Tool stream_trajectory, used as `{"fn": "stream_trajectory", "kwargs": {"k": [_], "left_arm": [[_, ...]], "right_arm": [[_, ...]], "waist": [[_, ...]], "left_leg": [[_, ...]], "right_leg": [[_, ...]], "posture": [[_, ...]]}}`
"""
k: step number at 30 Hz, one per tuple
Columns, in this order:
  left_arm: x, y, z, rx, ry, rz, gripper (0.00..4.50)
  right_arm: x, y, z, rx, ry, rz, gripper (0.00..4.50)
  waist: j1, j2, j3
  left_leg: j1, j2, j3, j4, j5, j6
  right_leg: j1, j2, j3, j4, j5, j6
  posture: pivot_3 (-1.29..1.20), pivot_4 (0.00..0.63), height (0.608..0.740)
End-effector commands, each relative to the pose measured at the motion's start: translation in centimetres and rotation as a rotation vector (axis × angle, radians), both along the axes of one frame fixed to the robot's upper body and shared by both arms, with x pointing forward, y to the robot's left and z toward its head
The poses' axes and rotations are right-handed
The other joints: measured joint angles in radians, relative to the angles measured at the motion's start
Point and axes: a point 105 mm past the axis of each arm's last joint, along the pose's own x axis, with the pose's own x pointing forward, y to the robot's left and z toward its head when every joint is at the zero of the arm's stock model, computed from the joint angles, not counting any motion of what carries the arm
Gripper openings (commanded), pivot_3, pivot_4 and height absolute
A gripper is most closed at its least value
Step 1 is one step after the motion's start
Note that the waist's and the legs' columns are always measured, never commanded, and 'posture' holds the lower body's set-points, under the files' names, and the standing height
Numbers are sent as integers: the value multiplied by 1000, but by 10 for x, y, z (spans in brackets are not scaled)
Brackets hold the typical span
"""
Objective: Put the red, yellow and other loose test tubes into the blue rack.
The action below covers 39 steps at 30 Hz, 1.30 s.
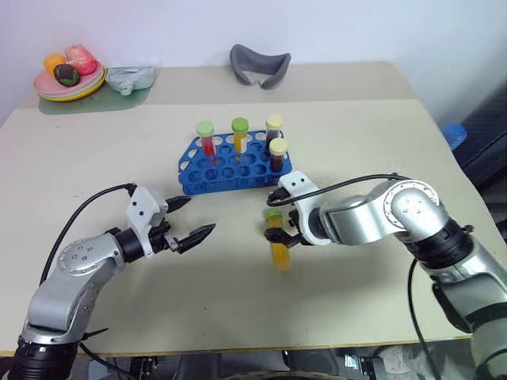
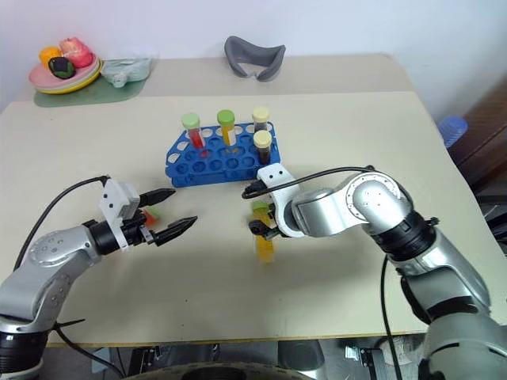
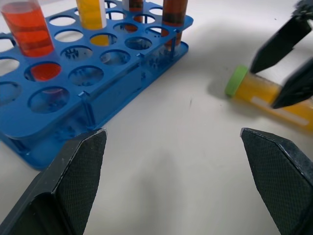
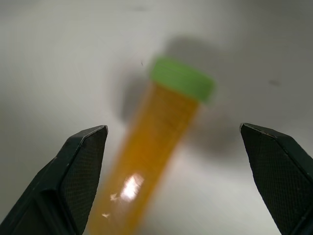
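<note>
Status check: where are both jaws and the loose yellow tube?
Left gripper open, empty. Right gripper open over yellow tube lying on table, not gripped. Blue rack holds four tubes. Nothing in the way.

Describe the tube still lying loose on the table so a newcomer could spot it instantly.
Start at the blue rack mid-table, then look nearer the robot, under the open right gripper. The yellow tube lies flat there, green cap towards the rack. The other four tubes stand upright in the rack.

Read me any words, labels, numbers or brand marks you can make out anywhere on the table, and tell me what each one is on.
No text can be read.
The loose yellow tube on the table has a pale strip along its side: nothing readable on it.
The blue rack and its four standing tubes: no visible markings.
</note>
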Motion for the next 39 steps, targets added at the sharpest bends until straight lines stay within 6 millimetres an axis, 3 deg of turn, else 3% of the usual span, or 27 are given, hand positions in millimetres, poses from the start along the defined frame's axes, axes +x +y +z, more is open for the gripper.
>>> {"fn": "stream_trajectory", "kwargs": {"k": [1,4,11,16,27,30,34,39], "left_arm": [[-3,-4,8,1,-37,-15,4500],[-3,-6,9,-1,-36,-18,4500],[-4,-6,10,1,-34,-26,4500],[-4,-8,10,-1,-33,-30,4500],[-3,-10,9,-8,-37,-33,4500],[-4,-10,10,-10,-38,-32,4500],[-8,-11,8,-14,-27,-45,4500],[-16,-13,5,-8,3,-91,4500]], "right_arm": [[8,10,7,22,-14,-70,4417],[12,12,2,2,-1,-139,4417],[13,-5,-7,-81,-9,-211,4417],[3,-22,-11,-108,-29,-198,4417],[-3,-30,-21,-132,4,-171,4417],[-3,-29,-20,-127,5,-164,3646],[-1,-27,-17,-114,0,-158,1683],[0,-26,-16,-103,6,-147,1683]], "waist": [[0,0,0],[-2,0,-1],[4,0,-1],[10,0,-1],[9,0,-1],[10,-1,-1],[4,-1,-1],[1,-1,-1]], "left_leg": [[0,0,0,0,0,0],[0,0,0,1,0,0],[0,0,0,2,0,0],[-1,0,0,2,0,0],[0,0,0,2,0,0],[0,0,0,2,0,0],[0,0,0,2,0,0],[0,0,0,1,0,0]], "right_leg": [[0,0,0,0,0,0],[0,0,0,1,0,0],[0,0,0,2,0,0],[0,-1,0,1,0,0],[0,0,0,1,0,0],[0,0,0,0,0,0],[0,0,0,0,0,0],[0,1,0,0,0,0]], "posture": [[0,150,740],[0,150,740],[0,150,740],[0,150,740],[0,150,740],[0,150,740],[0,150,740],[0,150,740]]}}
